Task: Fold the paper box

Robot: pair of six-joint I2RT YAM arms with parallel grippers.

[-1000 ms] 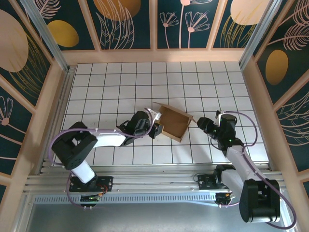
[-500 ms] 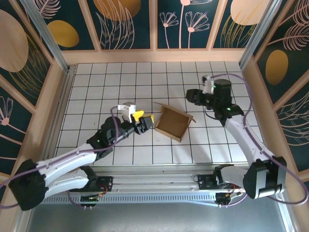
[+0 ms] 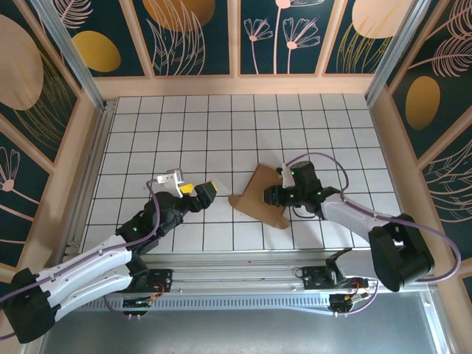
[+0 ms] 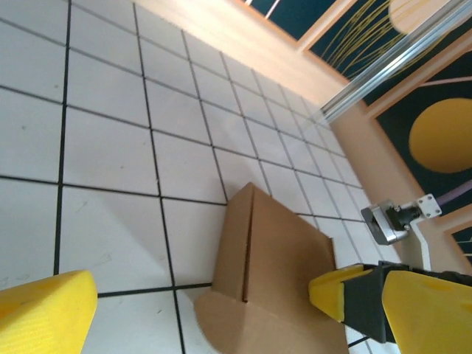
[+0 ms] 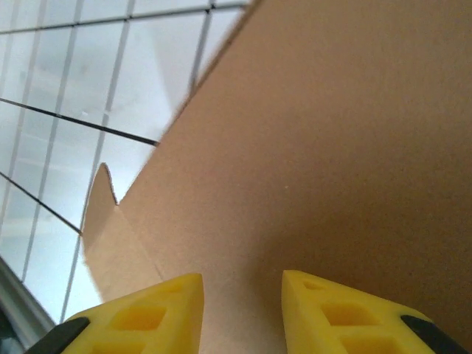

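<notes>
The paper box (image 3: 257,200) is plain brown cardboard, lying near the table's middle with its panels folded over and a rounded flap toward the left. In the left wrist view the paper box (image 4: 284,258) shows a slit down its top panel. My left gripper (image 3: 200,189) hovers about one tile left of the box, wide open and holding nothing; the left gripper (image 4: 203,291) frames the box between its yellow fingers. My right gripper (image 3: 270,195) is at the box's right side, against the cardboard. Up close, the right gripper (image 5: 240,284) is slightly open, facing a flat panel of the paper box (image 5: 332,147), gripping nothing.
The white tiled table (image 3: 184,125) is walled by wooden rails (image 3: 236,85) at the back and sides. An aluminium post (image 4: 383,70) rises at the far right corner. Bare tiles lie behind and left of the box.
The right arm swung down from the far right onto the box's right side. The box went from an open tray to a folded-over shape. The left gripper drew back leftward.
</notes>
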